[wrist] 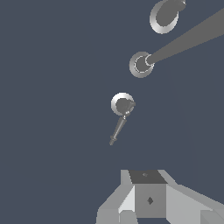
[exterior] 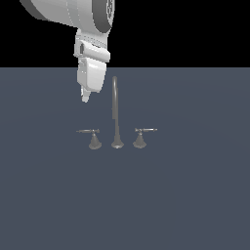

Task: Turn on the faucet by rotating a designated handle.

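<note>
The faucet [exterior: 115, 112] is a dull-grey set with a tall gooseneck spout between two short lever handles. The handle [exterior: 90, 132] is the lever on the exterior view's left, on a flared cone base, pointing left. Its twin [exterior: 144, 131] stands on the exterior view's right. My gripper [exterior: 85, 97] hangs above and behind the handle, apart from it, with its fingers together and nothing between them. In the wrist view the handle [wrist: 119, 122] is seen from above, ahead of the gripper [wrist: 148, 183]. The spout [wrist: 175, 43] and the twin handle [wrist: 164, 16] lie beyond it.
The faucet stands on a flat dark blue-grey surface [exterior: 195, 195] that fills the lower part of the exterior view. The white arm [exterior: 73, 14] comes down from the upper left of that view.
</note>
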{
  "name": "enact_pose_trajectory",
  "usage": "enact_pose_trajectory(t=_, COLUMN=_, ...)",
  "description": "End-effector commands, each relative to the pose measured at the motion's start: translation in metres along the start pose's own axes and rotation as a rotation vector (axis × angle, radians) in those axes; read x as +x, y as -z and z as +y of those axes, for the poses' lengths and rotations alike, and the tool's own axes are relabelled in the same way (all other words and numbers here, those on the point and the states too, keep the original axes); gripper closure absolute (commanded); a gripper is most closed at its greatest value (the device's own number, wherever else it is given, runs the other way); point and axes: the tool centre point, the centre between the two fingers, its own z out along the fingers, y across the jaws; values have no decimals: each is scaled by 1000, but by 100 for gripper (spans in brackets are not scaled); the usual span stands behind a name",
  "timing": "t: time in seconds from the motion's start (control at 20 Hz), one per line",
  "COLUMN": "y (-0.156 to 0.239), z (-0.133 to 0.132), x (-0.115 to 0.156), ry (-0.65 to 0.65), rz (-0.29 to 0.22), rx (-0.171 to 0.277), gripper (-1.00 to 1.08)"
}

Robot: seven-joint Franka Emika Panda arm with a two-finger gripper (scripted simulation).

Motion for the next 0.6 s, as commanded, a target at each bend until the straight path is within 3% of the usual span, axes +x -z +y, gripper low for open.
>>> enact_pose_trajectory(t=0.0, y=-21, z=-9, x=4, ry=-68, rz=26, rx=-1, gripper=108)
enact_pose_trajectory(t=0.55, y=-97, z=-39, x=22, ry=-312, rz=175, rx=25, gripper=108)
